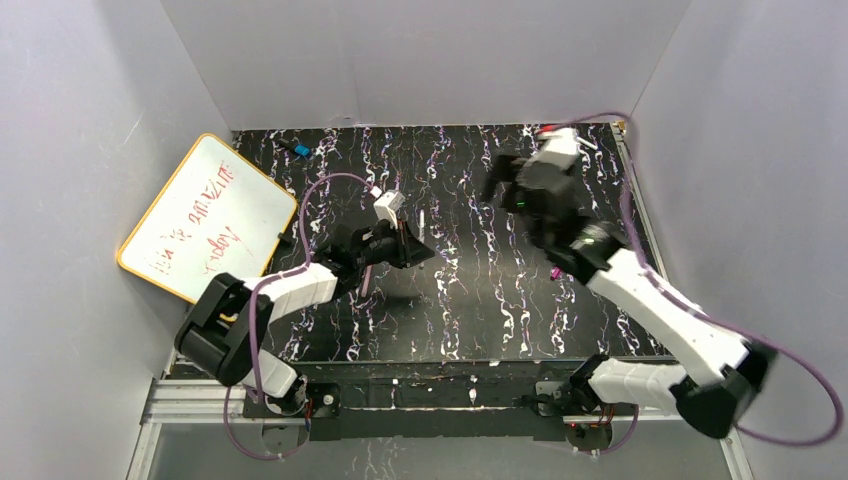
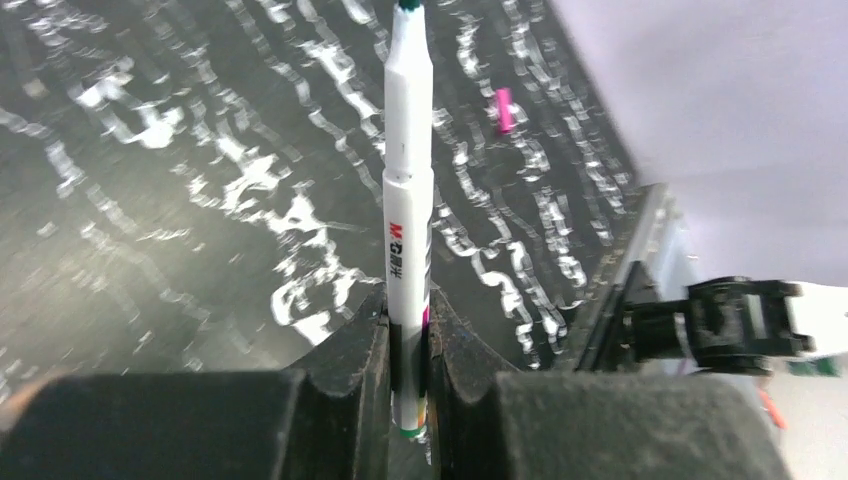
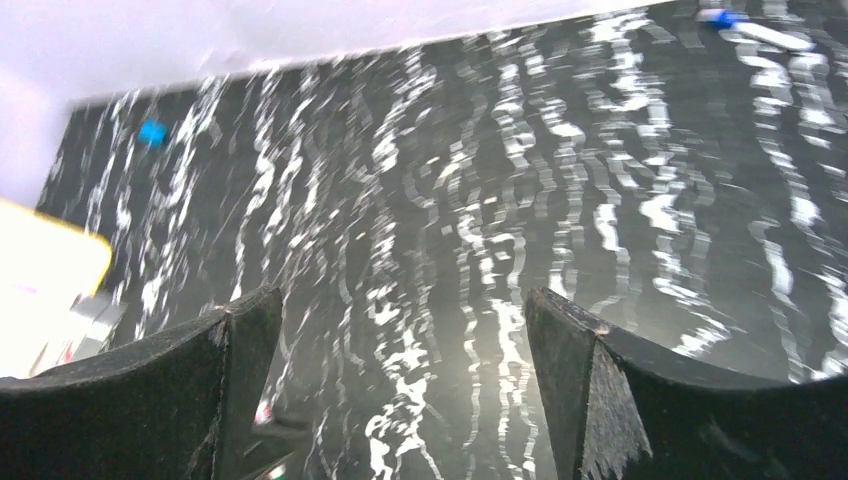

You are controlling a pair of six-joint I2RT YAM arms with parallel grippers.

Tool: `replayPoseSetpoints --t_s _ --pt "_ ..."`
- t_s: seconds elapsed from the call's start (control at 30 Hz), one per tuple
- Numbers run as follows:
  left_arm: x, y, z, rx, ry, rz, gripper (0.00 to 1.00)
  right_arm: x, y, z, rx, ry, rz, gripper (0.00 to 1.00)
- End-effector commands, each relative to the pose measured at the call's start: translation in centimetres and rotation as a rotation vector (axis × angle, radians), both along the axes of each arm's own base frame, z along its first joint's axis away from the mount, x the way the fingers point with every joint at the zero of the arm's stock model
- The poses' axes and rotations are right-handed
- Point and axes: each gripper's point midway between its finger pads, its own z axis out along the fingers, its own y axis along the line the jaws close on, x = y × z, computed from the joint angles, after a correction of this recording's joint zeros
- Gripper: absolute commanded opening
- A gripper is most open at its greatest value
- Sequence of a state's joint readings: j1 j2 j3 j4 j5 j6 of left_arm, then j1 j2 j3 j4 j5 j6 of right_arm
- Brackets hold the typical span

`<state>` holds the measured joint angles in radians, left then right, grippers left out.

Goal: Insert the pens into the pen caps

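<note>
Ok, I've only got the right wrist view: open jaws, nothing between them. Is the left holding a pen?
Observer: Yes. The left gripper is shut on a white pen, gripped near its back end.
Operator: Capped?
Observer: No. In the left wrist view its tapered nose and dark tip are bare.
Operator: Any cap around?
Observer: One magenta cap lies on the table, close beside the right arm in the top view.
</note>
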<state>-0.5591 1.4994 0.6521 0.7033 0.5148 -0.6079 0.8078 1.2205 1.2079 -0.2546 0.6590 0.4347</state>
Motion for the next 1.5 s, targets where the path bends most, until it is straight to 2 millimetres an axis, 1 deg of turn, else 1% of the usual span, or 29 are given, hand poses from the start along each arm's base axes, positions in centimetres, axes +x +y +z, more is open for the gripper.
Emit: replayPoseSetpoints --t_s 0.0,0.03,0.07,0.13,0.17,0.23,0.27,0.33,0.4,0.53,0.73,0.93,1.07,1.2,1.37,1.47 --pt "0.8 4.5 -1.0 0.313 -0.072 0.117 0.0 -2.0 -10.3 -0.1 0.084 0.108 -0.28 0.97" --pt "0.8 5.3 -0.8 0.361 -0.084 0.13 0.0 -2.3 -11.8 -1.8 0.081 0.182 -0.303 0.96" --pt "0.8 6.1 -0.7 0.403 -0.094 0.145 0.0 -2.4 -14.3 -4.0 0.077 0.28 -0.363 0.94" --pt "0.7 7.4 -0.3 0.469 -0.122 0.163 0.0 -3.3 -16.7 -9.0 0.091 0.494 -0.409 0.9" --pt "0.6 8.0 -0.3 0.502 -0.134 0.164 0.0 -3.9 -17.3 -11.6 0.126 0.607 -0.409 0.87" --pt "0.4 8.7 -0.3 0.546 -0.148 0.159 0.0 -5.0 -17.3 -15.7 0.202 0.77 -0.394 0.81" --pt "0.2 9.0 -0.6 0.567 -0.147 0.152 0.0 -5.5 -17.1 -17.4 0.222 0.832 -0.392 0.79" --pt "-0.1 9.6 -0.9 0.592 -0.154 0.148 0.0 -6.0 -17.3 -19.4 0.227 0.887 -0.413 0.73" --pt "-0.5 10.0 -1.1 0.609 -0.155 0.148 0.0 -5.9 -17.3 -20.5 0.227 0.9 -0.425 0.68" --pt "-1.0 10.9 -1.1 0.635 -0.177 0.154 0.0 -5.0 -18.0 -21.9 0.197 0.921 -0.456 0.55" --pt "-1.2 11.2 -0.8 0.65 -0.203 0.144 0.0 -3.1 -18.9 -23.5 0.149 0.922 -0.486 0.54" --pt "-1.6 10.9 -0.8 0.636 -0.199 0.125 0.0 -1.6 -20.3 -25.6 0.102 0.939 -0.506 0.48" --pt "-1.6 10.8 -0.9 0.634 -0.198 0.118 0.0 -0.7 -20.9 -26.1 0.09 0.929 -0.512 0.46" --pt "-1.7 10.5 -0.9 0.625 -0.2 0.095 0.0 0.1 -21.0 -26.4 0.084 0.922 -0.498 0.42" --pt "-1.7 10.4 -1.1 0.627 -0.194 0.089 0.0 0.6 -20.9 -27.1 0.085 0.931 -0.487 0.4" --pt "-1.7 10.4 -1.2 0.629 -0.192 0.087 0.0 0.6 -20.8 -27.3 0.089 0.938 -0.481 0.37"
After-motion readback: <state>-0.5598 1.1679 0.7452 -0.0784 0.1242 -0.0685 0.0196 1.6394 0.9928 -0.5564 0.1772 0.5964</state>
